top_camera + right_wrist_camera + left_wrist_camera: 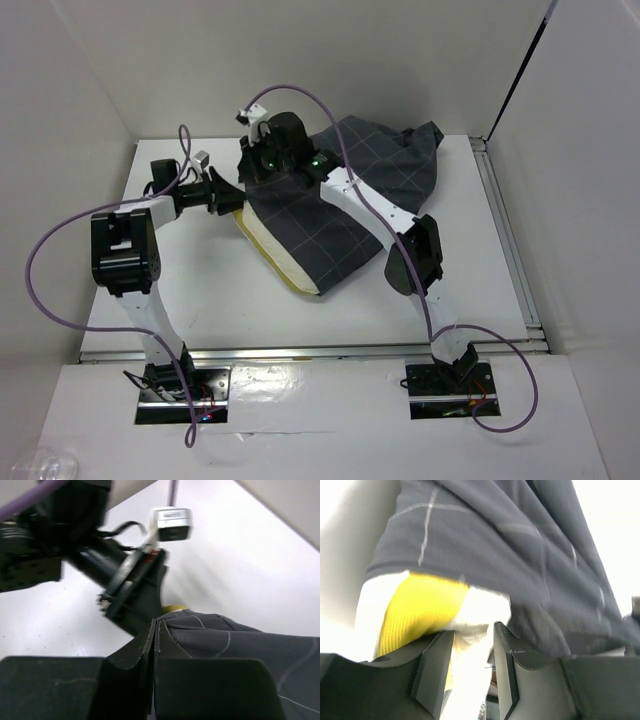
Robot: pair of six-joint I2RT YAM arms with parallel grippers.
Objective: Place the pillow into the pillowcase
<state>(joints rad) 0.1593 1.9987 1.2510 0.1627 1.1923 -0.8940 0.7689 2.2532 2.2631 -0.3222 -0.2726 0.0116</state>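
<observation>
— Left gripper (471,630)?
— Jaws parted around a yellow corner of the pillow (482,609). Right gripper (155,624) clenched on the pillowcase (325,225) hem.
— Setting?
— White table (460,285), white walls (300,60). Pillow mostly inside the pillowcase, cream edge showing at eight o'clock.

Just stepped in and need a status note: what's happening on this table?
Two robot arms are putting the pillow into the pillowcase. The case covers most of it; a cream, yellow-piped edge shows on the left. The left hand has its jaws parted around that exposed corner; the right hand is shut at the pillowcase's edge, apparently pinching it.
</observation>
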